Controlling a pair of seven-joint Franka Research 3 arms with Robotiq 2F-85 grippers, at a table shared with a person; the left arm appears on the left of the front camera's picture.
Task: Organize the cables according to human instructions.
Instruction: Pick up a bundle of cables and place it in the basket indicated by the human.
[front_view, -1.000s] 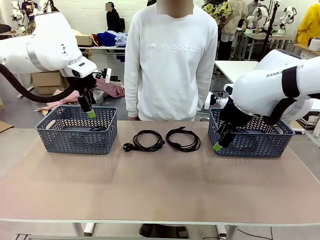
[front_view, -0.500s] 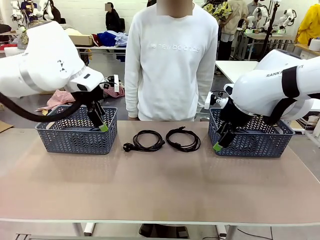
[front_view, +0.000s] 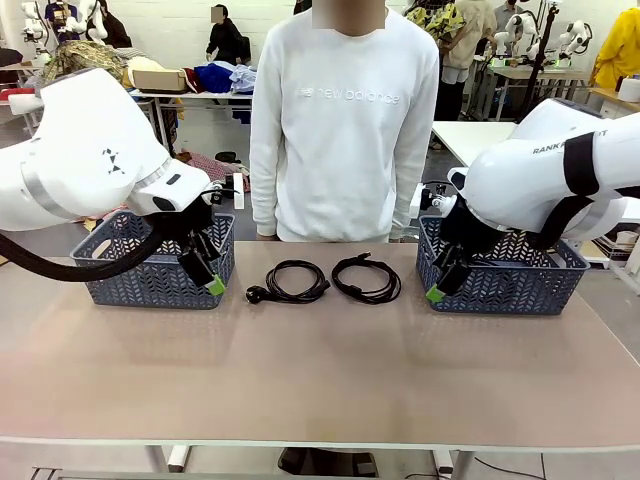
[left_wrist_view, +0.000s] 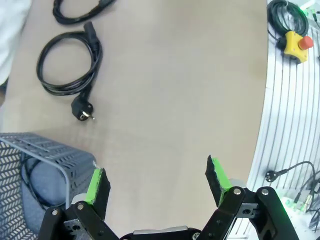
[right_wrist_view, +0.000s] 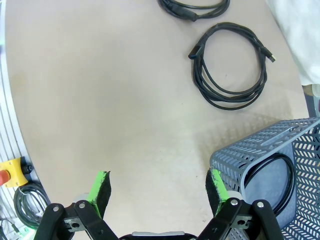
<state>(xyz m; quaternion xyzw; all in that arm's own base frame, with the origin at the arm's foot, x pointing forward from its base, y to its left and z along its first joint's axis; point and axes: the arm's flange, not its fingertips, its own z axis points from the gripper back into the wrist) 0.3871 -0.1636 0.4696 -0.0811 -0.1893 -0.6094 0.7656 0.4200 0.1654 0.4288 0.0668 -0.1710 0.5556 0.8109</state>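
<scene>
Two black coiled cables lie at the table's far middle: one with a round plug (front_view: 287, 281) (left_wrist_view: 67, 62), and another (front_view: 366, 277) (right_wrist_view: 231, 65) to its right. A third cable (left_wrist_view: 29, 176) rests inside the left basket (front_view: 150, 270), and a fourth (right_wrist_view: 272, 172) in the right basket (front_view: 510, 278). My left gripper (front_view: 207, 272) (left_wrist_view: 156, 185) is open and empty, hanging by the left basket's right front corner. Also open and empty, my right gripper (front_view: 438, 284) (right_wrist_view: 159, 192) is at the right basket's left front corner. The person in a white sweatshirt (front_view: 343, 120) stands behind the table.
Both baskets are blue-grey woven plastic and stand at the table's far left and far right. A yellow emergency-stop box (left_wrist_view: 293, 42) (right_wrist_view: 9, 175) with loose cords lies on a slotted metal platform past the table's near edge. The table's near half is bare.
My left gripper has come down and to the right, from above the left basket to its right front corner. The right arm and both loose cables have stayed put.
</scene>
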